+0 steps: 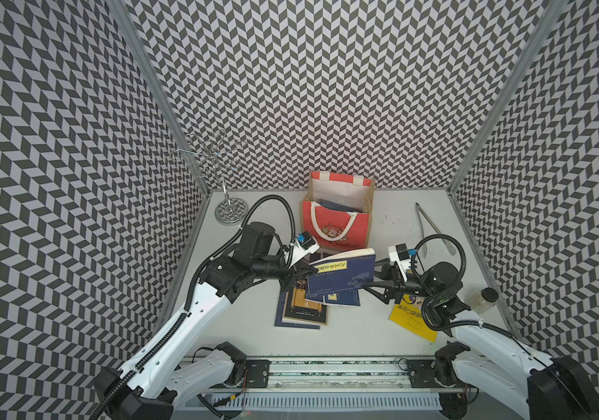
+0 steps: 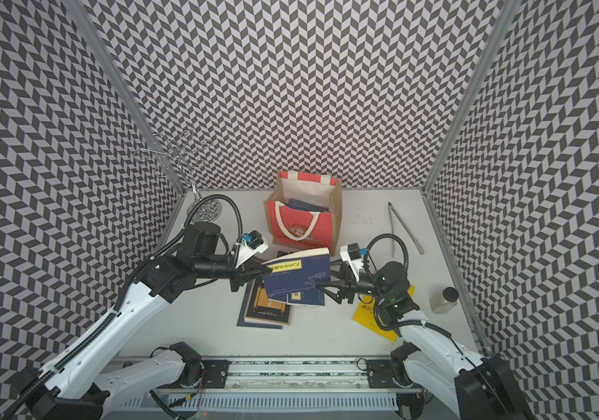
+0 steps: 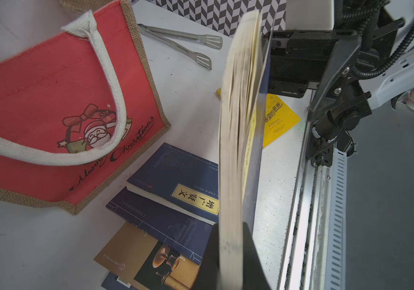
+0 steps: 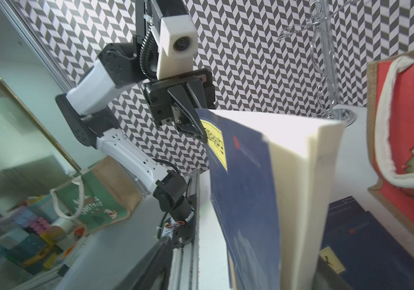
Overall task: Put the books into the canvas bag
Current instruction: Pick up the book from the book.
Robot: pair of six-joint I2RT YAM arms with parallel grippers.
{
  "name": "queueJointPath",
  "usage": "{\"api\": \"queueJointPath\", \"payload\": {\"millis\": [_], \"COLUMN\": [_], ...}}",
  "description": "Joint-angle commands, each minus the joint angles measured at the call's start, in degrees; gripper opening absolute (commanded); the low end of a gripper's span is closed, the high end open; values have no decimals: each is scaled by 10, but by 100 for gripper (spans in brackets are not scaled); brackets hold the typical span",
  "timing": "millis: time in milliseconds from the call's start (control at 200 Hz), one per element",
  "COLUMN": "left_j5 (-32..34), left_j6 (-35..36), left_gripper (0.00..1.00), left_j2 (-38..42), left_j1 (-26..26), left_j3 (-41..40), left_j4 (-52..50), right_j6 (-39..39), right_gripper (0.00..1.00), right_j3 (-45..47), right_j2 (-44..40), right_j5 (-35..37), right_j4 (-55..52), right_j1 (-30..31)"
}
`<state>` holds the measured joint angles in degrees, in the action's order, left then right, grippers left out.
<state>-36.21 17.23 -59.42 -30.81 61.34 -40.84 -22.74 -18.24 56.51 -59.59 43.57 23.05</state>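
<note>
Clearly, the left gripper (image 1: 309, 271) clamped the navy book (image 1: 341, 278); the right gripper (image 1: 370, 284), jaws apart astride it, needed to close squarely.

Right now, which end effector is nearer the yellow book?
Right. The right end effector is at the edge of the navy book nearest the yellow book; the left end effector clamps the opposite edge.

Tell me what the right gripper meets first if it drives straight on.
The navy blue paperback with the yellow label, held by the left gripper: its edge sits between the open jaws of the right gripper; contact is unclear.
</note>
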Motion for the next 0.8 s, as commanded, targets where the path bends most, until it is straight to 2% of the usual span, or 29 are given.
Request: {"api": "queueJointPath", "payload": {"millis": [0, 145, 260, 341, 376, 426, 476, 511, 561, 676, 796], "left_j5": [-9, -14, -21, -18, -13, -18, -14, -7, -2, 3, 4], "left_j6": [14, 8, -9, -34, -53, -74, -101, -122, -145, -176, -196], "left_gripper": [0, 0, 0, 0, 12, 44, 58, 80, 98, 100, 100], "left_j2": [-4, -20, -21, -26, -28, -35, -43, -48, -59, -67, -41], "left_j1": [11, 30, 52, 71, 83, 100, 115, 128, 145, 179, 209], "left_j3": [25, 37, 44, 50, 53, 60, 69, 75, 86, 90, 51], "left_j4": [24, 37, 74, 112, 132, 152, 169, 180, 187, 201, 240], "right_j6": [15, 24, 23, 2, -16, -50, -81, -100, -122, -176, -198], "right_gripper": [55, 32, 2, 0, 0, 0, 0, 0, 0, 0, 0], "right_j3": [-28, -62, -118, -170, -194, -228, -268, -300, -342, -449, -546], "right_j2": [16, 10, 20, 39, 49, 64, 83, 97, 118, 181, 248], "right_j5": [-37, -14, 14, 27, 34, 65, 95, 125, 152, 187, 202], "right_j4": [11, -35, -110, -149, -157, -165, -180, -201, -233, -309, -370], "right_j1": [15, 26, 28, 28, 28, 27, 27, 24, 20, -1, -31]}}
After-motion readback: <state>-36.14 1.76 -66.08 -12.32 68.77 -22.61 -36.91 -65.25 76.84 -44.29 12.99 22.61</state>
